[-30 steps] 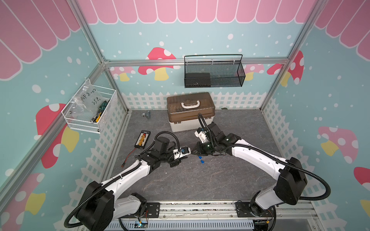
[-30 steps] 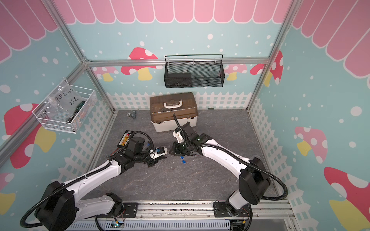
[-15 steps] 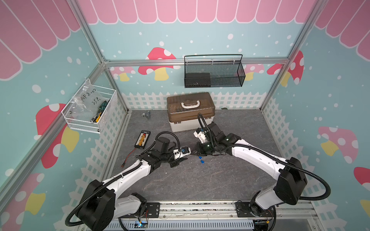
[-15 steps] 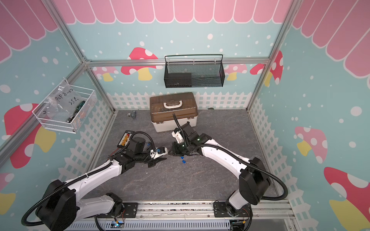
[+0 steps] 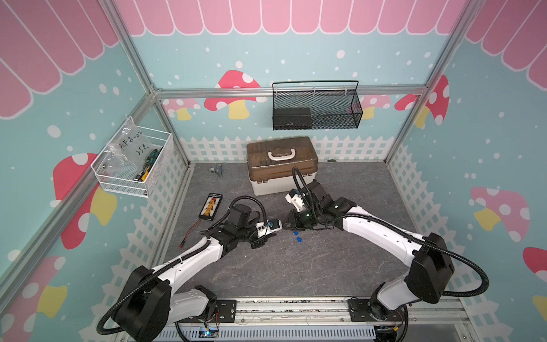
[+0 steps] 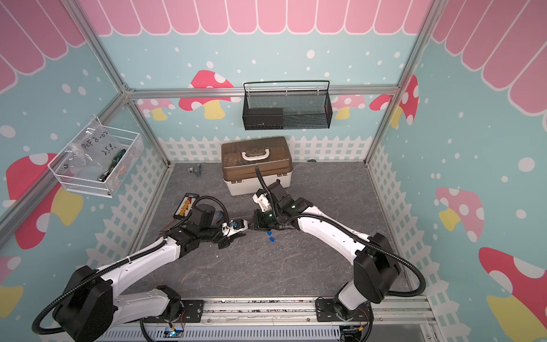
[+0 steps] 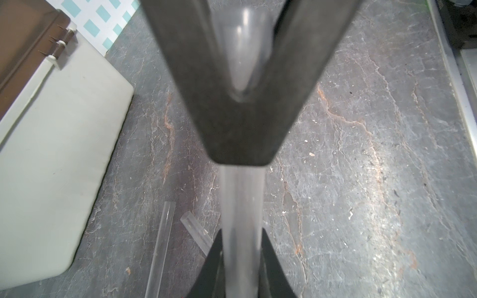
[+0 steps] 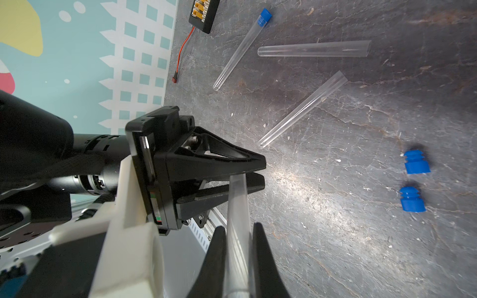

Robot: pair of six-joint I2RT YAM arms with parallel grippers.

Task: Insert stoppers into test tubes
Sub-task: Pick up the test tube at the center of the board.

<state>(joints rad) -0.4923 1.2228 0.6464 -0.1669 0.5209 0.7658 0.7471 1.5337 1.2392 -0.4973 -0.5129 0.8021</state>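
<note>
Clear plastic is making up all four tubes seen from the right wrist. One held tube (image 8: 237, 201) is hanging above the grey table (image 8: 335, 245), and three are lying on it. The right gripper (image 8: 238, 229) is clamping the held tube between its two fingers. The left gripper (image 8: 258, 172) is pinching the same tube at its far end, so both pairs of fingers are closed on it. In both top views the two grippers are meeting tip to tip near the middle of the table, in front of one brown-lidded box (image 5: 281, 165).

Among the three lying tubes, one capped tube (image 8: 240, 51) is carrying a blue stopper (image 8: 265, 16) in its mouth. One open tube (image 8: 315, 49) is lying just beside it, and a second open tube (image 8: 302, 108) is lying nearer the grippers. Three blue stoppers are showing in all. Besides the plugged one, a first loose stopper (image 8: 416, 162) and a second loose stopper (image 8: 411, 200) are sitting side by side, apart from the tubes. One black board (image 8: 204, 13) is lying by the wall.
</note>
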